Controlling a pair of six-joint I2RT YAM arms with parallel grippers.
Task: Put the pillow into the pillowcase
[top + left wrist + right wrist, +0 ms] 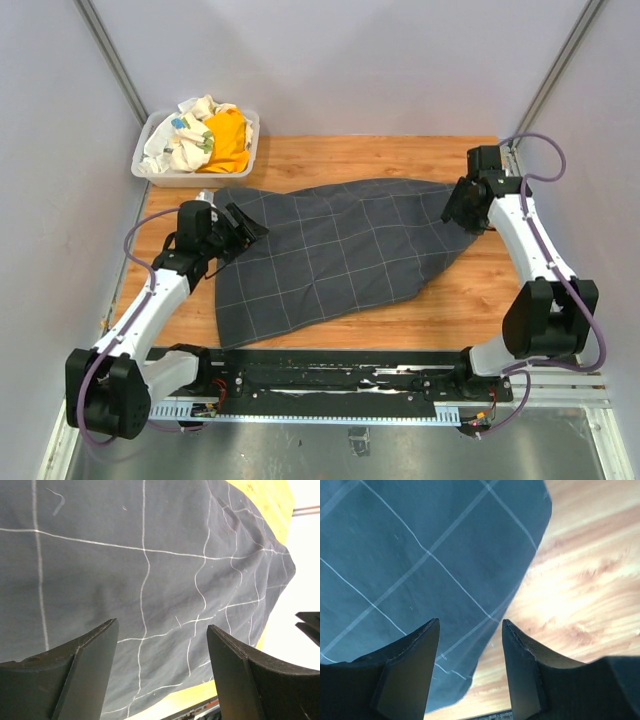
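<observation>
The pillowcase (340,250) lies spread on the wooden tabletop (470,300), broad end toward the left arm and narrowing end toward the right, so each arm can reach one end. The left end effector (245,228) hangs over the left edge, jaws wide and empty. The right end effector (460,208) hovers above the right tip, jaws parted, holding nothing. No cream pillow shows; whether it lies inside I cannot tell. Far left, a bin (150,172) keeps a yellow cloth (230,140) and a white patterned cloth (180,140) aside.
</observation>
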